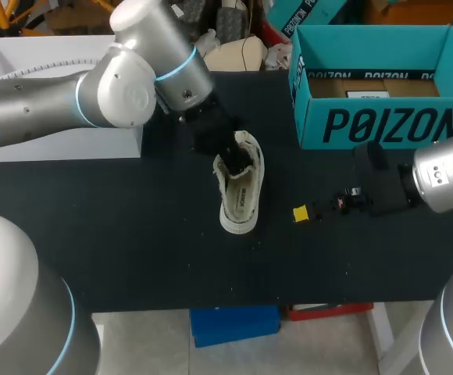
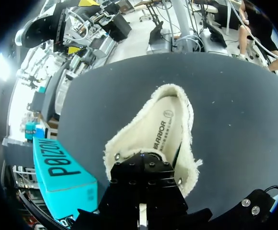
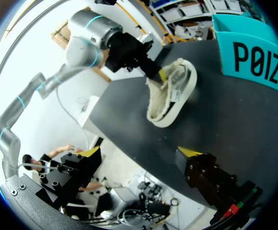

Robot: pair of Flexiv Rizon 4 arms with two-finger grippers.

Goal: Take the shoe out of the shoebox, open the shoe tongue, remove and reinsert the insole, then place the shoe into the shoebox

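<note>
left pincer [image 1: 235,158]: fingers are down inside the shoe's opening. tips are buried in the left wrist view and only one yellow tip shows from the right wrist view. it is shut, cannot tell if it is holding anything thin.
step (my read): tongue or insole stage. shoe is out of the box and nothing has been pulled free yet.
risk 1: if the fingers have lining or tongue instead of the insole [image 2: 166,125], a pull likely lifts the whole shoe rather than the insert.
risk 2: nothing braces the shoe, so any upward or sideways pull may drag or tip it on the table [image 1: 133,234].
risk 3: the fuzzy lining looks grabby. the insole could fold or snag on the way out, and reseat crooked going back in.
risk 4: the tips are hidden from the left wrist view, so a bad grip is hard to catch from there.
shoe [image 1: 240,195]: directly under and ahead of the left pincer, sole down on the table, opening up. the near end wraps around the fingers and the far end runs straight out ahead. metal eyelets sit on either side of the pincer body.
right pincer [image 3: 139,152]: spread wide, nothing between the fingers. well above the table, well apart from the shoe, so no help holding it down as it stands.
shoebox [image 1: 383,125]: open, standing beyond the right pincer, apart from the shoe. shoe is not in it.
</note>
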